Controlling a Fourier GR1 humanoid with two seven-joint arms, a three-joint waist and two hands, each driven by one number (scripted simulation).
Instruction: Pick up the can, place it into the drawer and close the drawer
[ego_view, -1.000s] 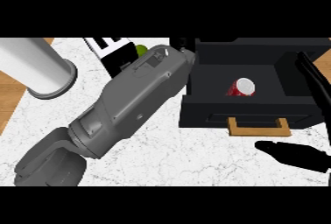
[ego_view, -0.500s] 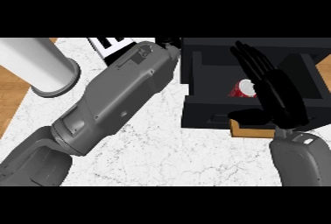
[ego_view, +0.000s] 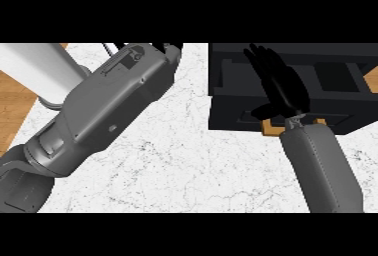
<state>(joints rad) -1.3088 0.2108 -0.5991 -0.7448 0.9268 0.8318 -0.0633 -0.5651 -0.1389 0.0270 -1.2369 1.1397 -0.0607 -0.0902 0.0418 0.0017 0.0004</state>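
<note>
Black right robot hand (ego_view: 279, 85) flat over drawer (ego_view: 339, 102).

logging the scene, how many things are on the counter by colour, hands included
Black: 3, the open black box drawer, the left hand, the right hand
White: 1, the tall white cylinder
Tan: 1, the wooden drawer handle
Total: 5; no can shows.

The right hand (ego_view: 279, 85) spans the open drawer (ego_view: 339, 80), while bare counter (ego_view: 199, 155) lies between the forearms.
</note>
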